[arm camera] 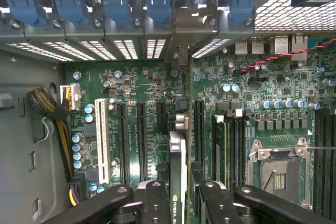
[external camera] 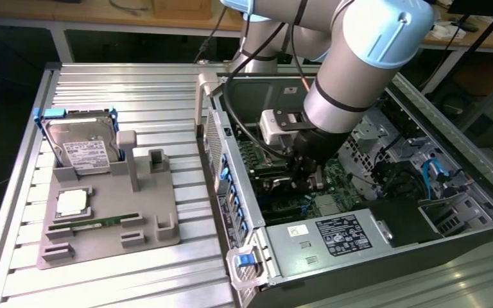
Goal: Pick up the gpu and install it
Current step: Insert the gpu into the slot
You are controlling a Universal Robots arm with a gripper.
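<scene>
Misalignment worries me. I have the gripper (arm camera: 181, 195) clamped on the gpu (arm camera: 177, 153), held edge-on over the motherboard (arm camera: 142, 93), bracket end near the rear slot covers (arm camera: 131, 48). Can't tell which slot it lines up with; off-line pressing could, I judge, jam or bend it.

Gpu (arm camera: 177, 169) in gripper (arm camera: 181, 195), inside case (arm camera: 26, 129) — above motherboard (arm camera: 142, 85).

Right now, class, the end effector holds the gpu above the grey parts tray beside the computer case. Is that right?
No. The end effector holds the gpu inside the computer case, above its motherboard, as the wrist view shows.
</scene>
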